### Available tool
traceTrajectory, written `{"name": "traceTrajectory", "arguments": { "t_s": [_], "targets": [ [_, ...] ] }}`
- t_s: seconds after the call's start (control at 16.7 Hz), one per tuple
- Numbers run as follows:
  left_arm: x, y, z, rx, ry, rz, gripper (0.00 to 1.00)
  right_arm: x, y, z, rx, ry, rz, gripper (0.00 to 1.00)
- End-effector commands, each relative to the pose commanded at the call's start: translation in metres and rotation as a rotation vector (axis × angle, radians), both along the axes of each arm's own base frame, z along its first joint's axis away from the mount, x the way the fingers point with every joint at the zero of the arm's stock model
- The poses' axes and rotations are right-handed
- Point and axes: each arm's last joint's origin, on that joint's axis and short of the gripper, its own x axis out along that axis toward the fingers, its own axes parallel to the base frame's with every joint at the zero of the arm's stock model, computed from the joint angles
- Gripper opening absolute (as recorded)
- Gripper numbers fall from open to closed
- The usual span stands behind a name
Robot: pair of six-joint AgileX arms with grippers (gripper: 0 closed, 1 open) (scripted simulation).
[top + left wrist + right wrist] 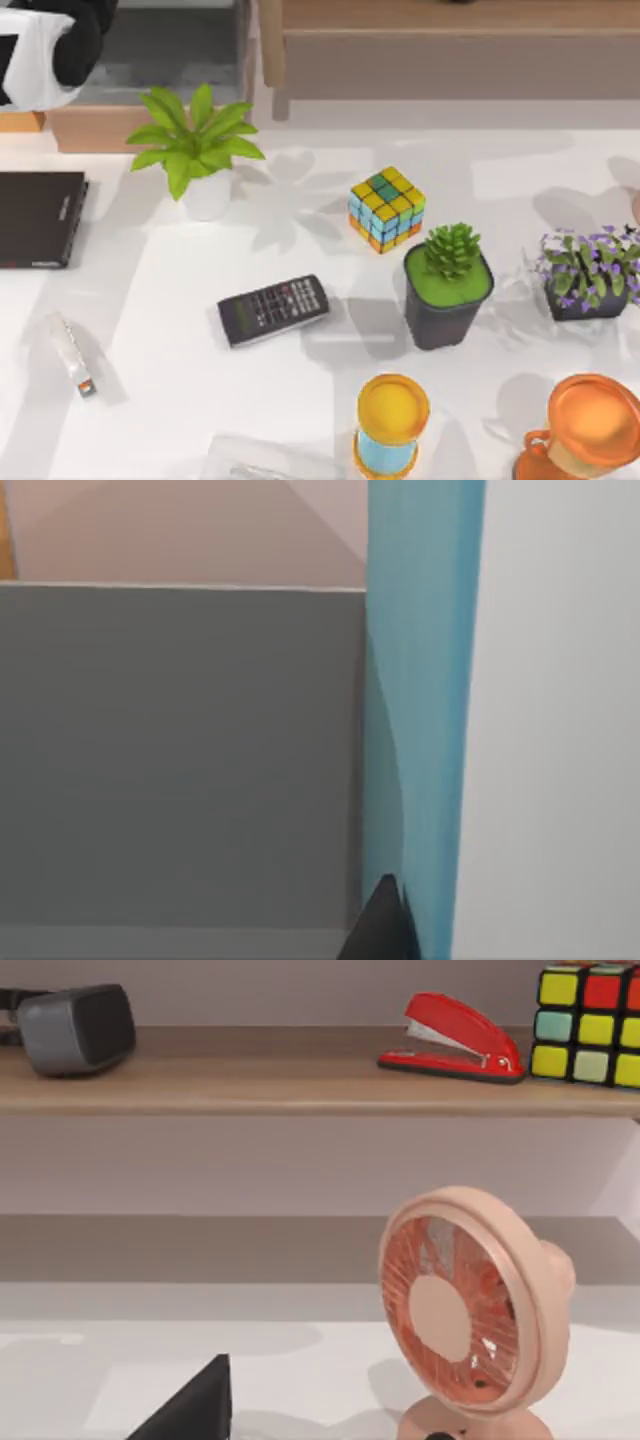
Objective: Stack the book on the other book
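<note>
Teal-blue book, smooth cover, beside left gripper's fingers; flat black book at table's left; fingers' state unclear.

Left arm: at the top view's far-left corner, white and black housing, raised above the table's back edge.
Left gripper: one dark fingertip visible in its wrist view.
Right gripper: one dark fingertip visible, low over the table.
</note>
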Motion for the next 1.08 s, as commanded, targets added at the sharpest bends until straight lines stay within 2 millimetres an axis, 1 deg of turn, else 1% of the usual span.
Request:
{"name": "traceTrajectory", "arguments": {
  "t_s": [0.54, 0.72, 1.08],
  "targets": [
    [-0.001, -0.001, 0.001, 0.001, 0.0, -0.002, 0.0, 0.0, 0.0, 0.0, 0.0, 0.0, 0.0, 1.0],
    [-0.009, -0.001, 0.01, 0.0, -0.005, -0.002, 0.0, 0.0, 0.0, 0.0, 0.0, 0.0, 0.0, 1.0],
    [-0.011, 0.001, 0.013, 0.01, -0.01, -0.005, 0.0, 0.0, 0.0, 0.0, 0.0, 0.0, 0.0, 1.0]
  ]
}}
